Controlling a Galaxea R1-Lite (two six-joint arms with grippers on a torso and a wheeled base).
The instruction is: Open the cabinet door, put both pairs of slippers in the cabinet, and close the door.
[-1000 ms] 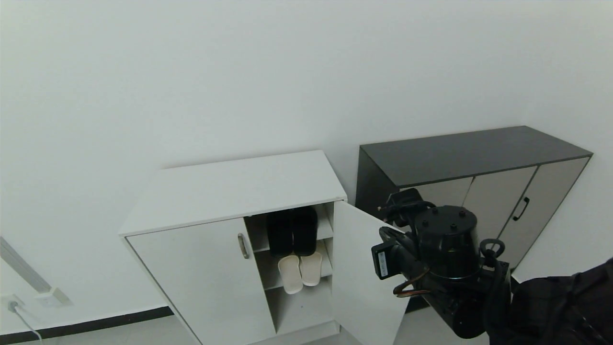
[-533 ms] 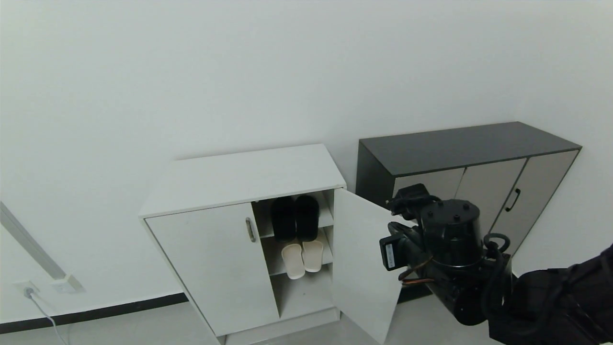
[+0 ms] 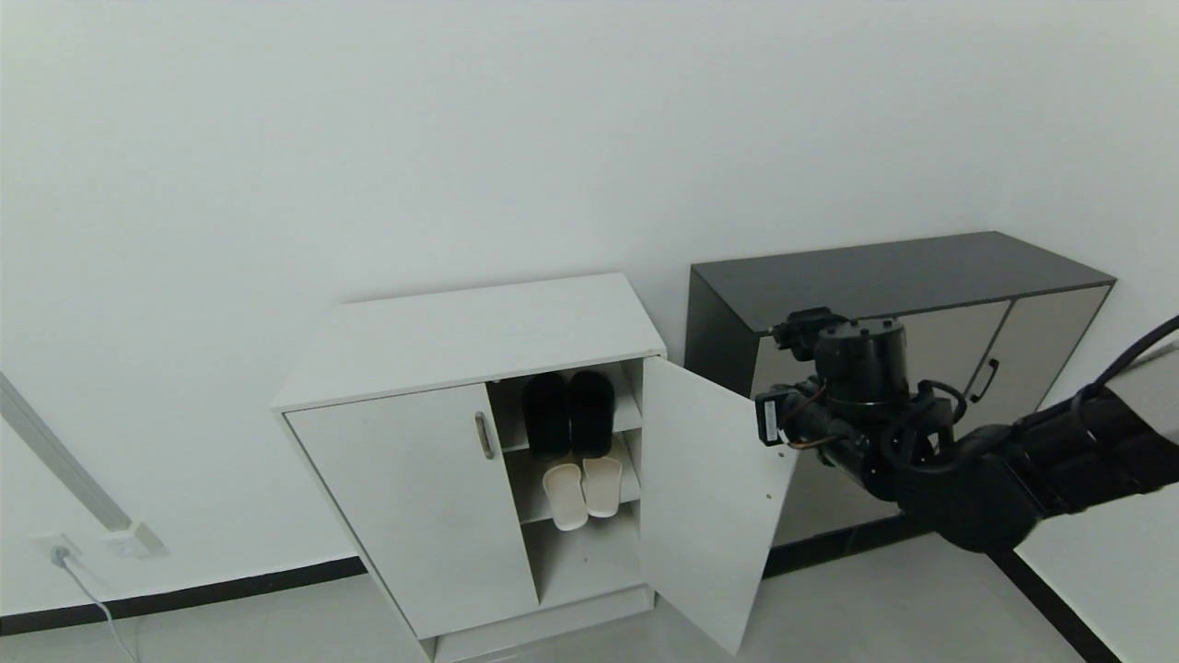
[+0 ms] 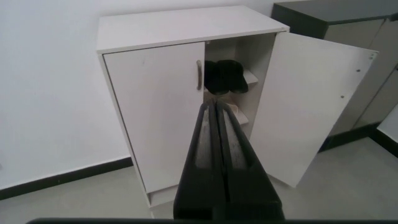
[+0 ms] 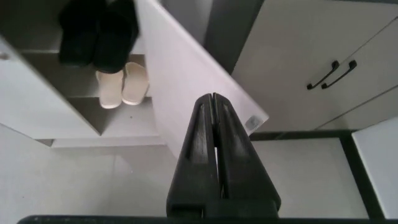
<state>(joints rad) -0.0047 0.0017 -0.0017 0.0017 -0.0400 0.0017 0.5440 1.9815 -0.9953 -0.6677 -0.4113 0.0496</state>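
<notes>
Blk right arm [image 3: 1004, 479], round joint [image 3: 858, 361] w/ screws [image 3: 864, 323], white label [image 3: 764, 429], orange cable [image 3: 803, 445]

I see the open door [image 3: 709, 502] jutting out between my right hand [image 5: 212, 99] and the shelves [image 3: 529, 497]; the dark cabinet [image 3: 884, 276] stands close behind, bare floor [image 3: 875, 608] in front

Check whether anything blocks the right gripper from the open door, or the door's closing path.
Nothing visible between the right gripper and the open door. The black pair and white pair sit on shelves inside; the closing path looks clear.
</notes>
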